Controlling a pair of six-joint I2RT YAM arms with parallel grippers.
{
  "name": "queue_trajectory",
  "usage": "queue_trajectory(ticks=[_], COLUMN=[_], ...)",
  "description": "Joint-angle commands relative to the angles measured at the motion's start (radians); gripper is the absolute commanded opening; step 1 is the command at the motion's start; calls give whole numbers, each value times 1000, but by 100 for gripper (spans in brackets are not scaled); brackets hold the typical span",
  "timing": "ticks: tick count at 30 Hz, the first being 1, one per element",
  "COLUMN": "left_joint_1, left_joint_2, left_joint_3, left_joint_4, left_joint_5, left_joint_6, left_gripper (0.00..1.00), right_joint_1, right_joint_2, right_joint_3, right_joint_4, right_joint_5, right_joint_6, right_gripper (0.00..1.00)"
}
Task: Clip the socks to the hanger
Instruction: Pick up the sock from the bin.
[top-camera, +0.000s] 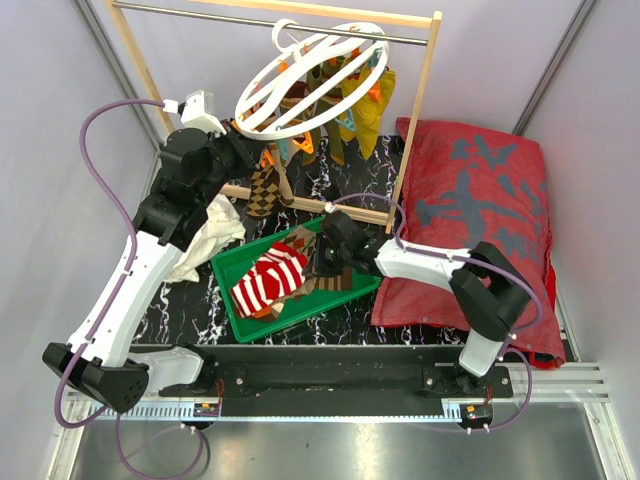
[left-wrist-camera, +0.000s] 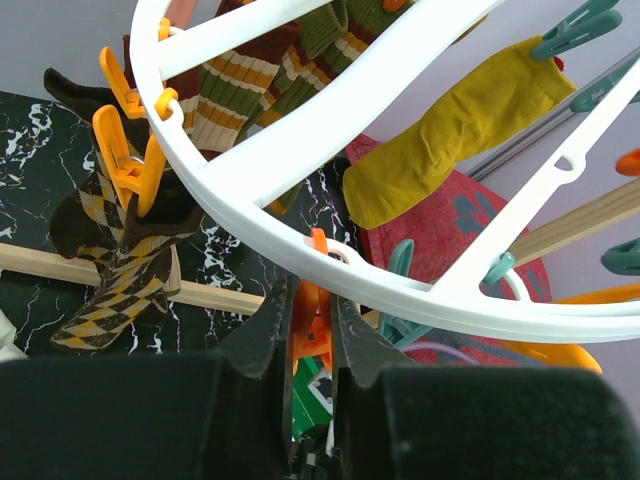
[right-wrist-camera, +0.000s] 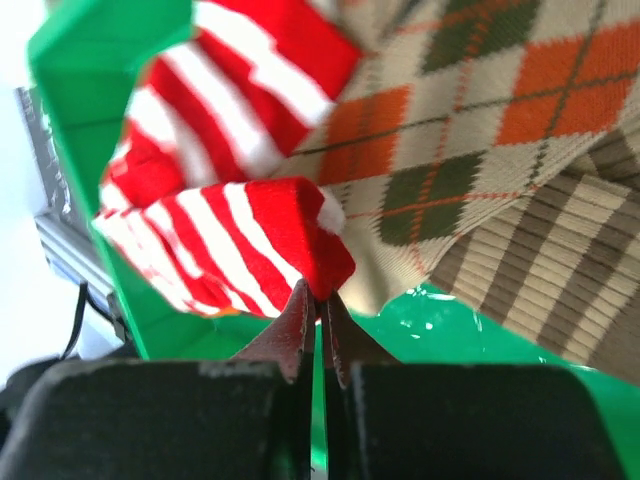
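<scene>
Striped sock (top-camera: 268, 280): lies in green tray (top-camera: 228, 275), near middle of table (top-camera: 190, 312). Right claw (right-wrist-camera: 318, 298) closed on its edge. Left claw (left-wrist-camera: 312, 298) narrow, pinching orange clip (left-wrist-camera: 308, 335) on hanger (left-wrist-camera: 250, 165), far left. Step: pickup, probably. Next: lift sock edge up into that clip.
</scene>
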Motion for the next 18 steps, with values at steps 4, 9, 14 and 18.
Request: queue_trajectory(ticks=[4, 9, 14, 18], left_joint_1=[1, 1, 1, 0], left_joint_2=[-11, -11, -13, -19], left_joint_3=[38, 53, 57, 52], left_joint_4=[17, 15, 17, 17], left_joint_5=[-3, 11, 16, 34], left_joint_6=[0, -4, -7, -14], left_gripper=[7, 7, 7, 7], right_joint_1=[6, 21, 50, 58], right_joint_2=[-144, -188, -201, -217], right_joint_3=[141, 228, 308, 314], right_joint_4=[-129, -226, -298, -313], right_joint_5=[41, 38, 85, 102], right_joint_6=[-374, -718, -967, -984], right_gripper=[0, 0, 1, 1])
